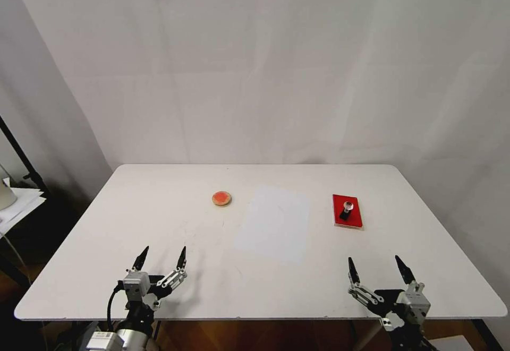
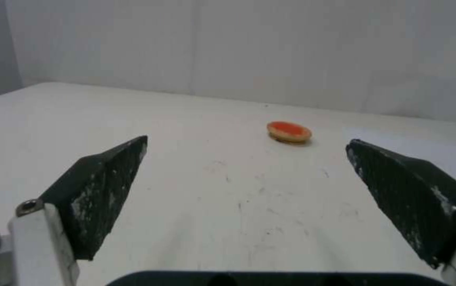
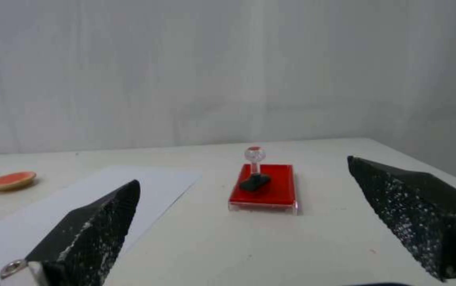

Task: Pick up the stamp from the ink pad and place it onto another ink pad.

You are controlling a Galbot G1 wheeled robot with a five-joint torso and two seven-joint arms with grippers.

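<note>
From my remote station I see the stamp (image 1: 346, 210) standing upright on the ink pad (image 1: 355, 217), the red rectangle on the right half of the white counter (image 1: 133, 218); its black base touches the pad, and the clear round knob (with a red glint inside it in the right wrist view) rises above it. The other ink pad (image 1: 221, 198), a small tan-rimmed disc with an orange-red centre, lies well apart to the left, with a sheet of white paper (image 1: 273, 223) between the two. My left gripper (image 1: 162, 257) hovers over the near left edge, jaws released and empty, aimed toward the disc. My right gripper (image 1: 380, 270) hovers over the near right edge, jaws likewise spread with nothing between them, facing the stamp. Both arms are cut off at the picture's lower border.
</note>
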